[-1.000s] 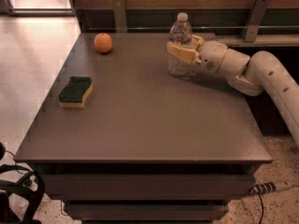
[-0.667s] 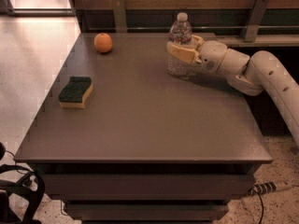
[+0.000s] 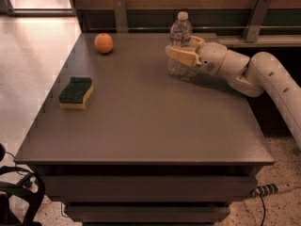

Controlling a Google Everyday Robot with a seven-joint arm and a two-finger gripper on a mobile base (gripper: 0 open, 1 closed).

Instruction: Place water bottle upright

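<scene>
- The water bottle point(image 3: 180, 32) stands upright near the far edge of the bench point(image 3: 141, 121), its base seemingly touching the top.
- The gripper point(image 3: 182, 48) is clamped around the bottle's middle.
- An orange point(image 3: 104, 43) and a sponge point(image 3: 75, 92) sit well apart to the left.

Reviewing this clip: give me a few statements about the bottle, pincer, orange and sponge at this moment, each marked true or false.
1. The water bottle stands upright on the table. True.
2. The pincer hangs over the sponge. False: it is at the water bottle, towards the far side of the table.
3. The orange lies near the table's far corner, on the picture's left. True.
4. The sponge rests against the orange. False: they lie well apart, with the sponge nearer the camera.
5. The bottle's cap is off. False: a white cap is on it.
</scene>
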